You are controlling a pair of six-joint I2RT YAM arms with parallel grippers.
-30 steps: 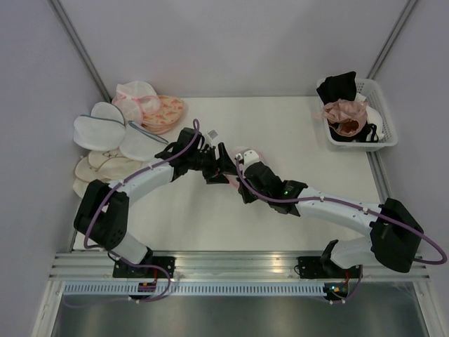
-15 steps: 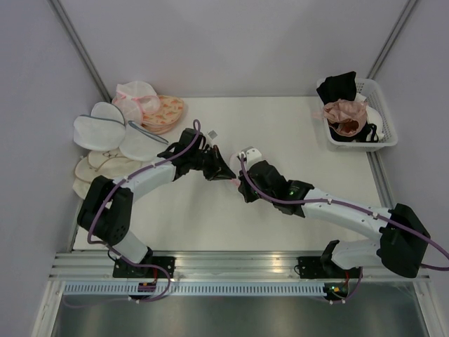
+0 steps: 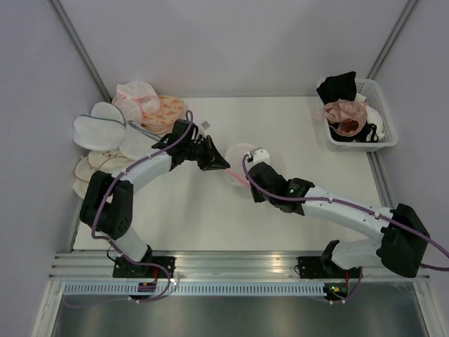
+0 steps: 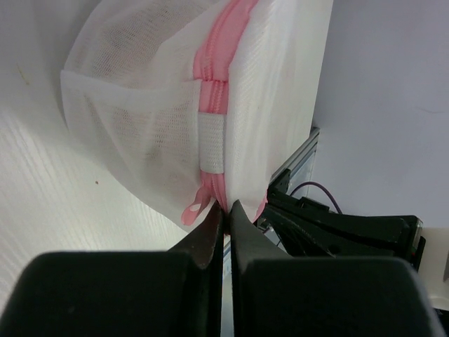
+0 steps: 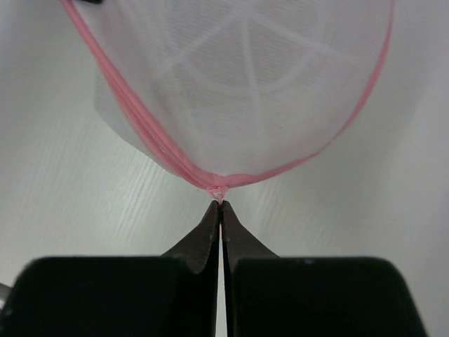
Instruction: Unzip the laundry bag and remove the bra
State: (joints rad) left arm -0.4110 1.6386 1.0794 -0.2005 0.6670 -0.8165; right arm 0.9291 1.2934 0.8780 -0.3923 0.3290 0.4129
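One pale surface, laundry bag near its middle, mesh pulled btwn the two hands. L hand clenched on bag's pink zip end, R hand clenched on the pink rim's point at opp side. Pull tab hangs just beside L fingertips

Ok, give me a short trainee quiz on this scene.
1. True or false: the laundry bag lies in the basket.
2. The bag's zipper rim is: A blue, B pink, C black.
3. Fill in: the left gripper and right gripper are both ___ on the bag.
Key: 1 false; 2 B; 3 shut.
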